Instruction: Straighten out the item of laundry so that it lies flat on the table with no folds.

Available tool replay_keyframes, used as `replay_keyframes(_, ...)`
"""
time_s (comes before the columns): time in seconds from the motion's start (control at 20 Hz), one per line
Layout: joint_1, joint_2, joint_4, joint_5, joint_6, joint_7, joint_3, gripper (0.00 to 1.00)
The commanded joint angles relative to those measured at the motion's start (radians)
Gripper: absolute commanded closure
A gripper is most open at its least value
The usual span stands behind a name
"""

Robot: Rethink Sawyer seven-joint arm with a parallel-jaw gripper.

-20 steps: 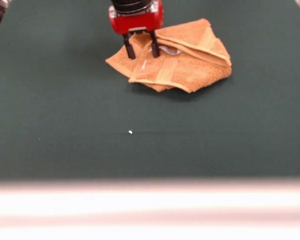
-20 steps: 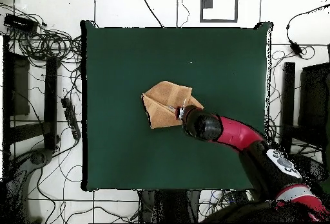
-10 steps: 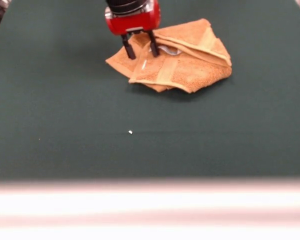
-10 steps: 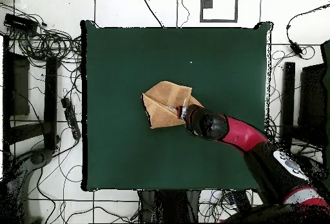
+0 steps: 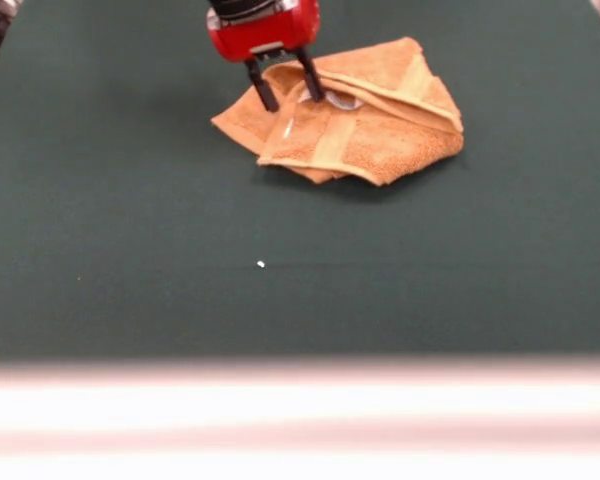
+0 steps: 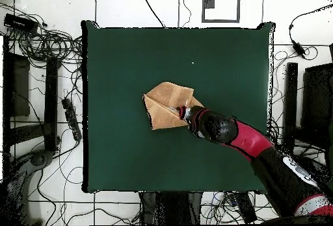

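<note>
Near the middle of the table [image 5: 130, 220], the towel [image 5: 370, 125] lies in a crumpled, folded heap on the dark green cloth, not flat. In the front view several layers overlap: one flap runs across the top with a flat woven band [image 5: 417, 72] crossing it, and a second band [image 5: 332, 143] runs down the lower layer. A small white label [image 5: 289, 128] shows on the towel just beside that lower band, and a pale curved strip sits in a crease near it. The gripper [image 5: 290, 95] hangs over the towel's end opposite the flap's band, its red housing above and two dark fingers [image 5: 265, 92] pointing down, tilted a little. The fingers stand spread apart with towel visible in the gap between them; nothing is pinched. Whether the tips touch the terry or hover just over it, I cannot tell. In the overhead view the towel [image 6: 166, 105] reads as a rough wedge shape close to the table's centre, with the gripper [image 6: 186, 113] at one corner of it and the red and black arm [image 6: 244, 139] stretching away from the towel toward the table's edge. A tiny white speck [image 5: 261, 264] lies on the cloth well apart from the towel, between it and the table's pale front edge [image 5: 300, 415].
</note>
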Motion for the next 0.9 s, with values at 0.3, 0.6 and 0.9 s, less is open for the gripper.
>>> replay_keyframes(0.3,0.067,0.026,0.05,0.027,-0.001,0.116,0.104,0.0)
replay_keyframes(0.6,0.12,0.047,0.018,-0.023,-0.051,0.112,0.026,0.0)
replay_keyframes(0.9,0.118,0.039,0.022,-0.033,-0.044,0.086,0.027,0.0)
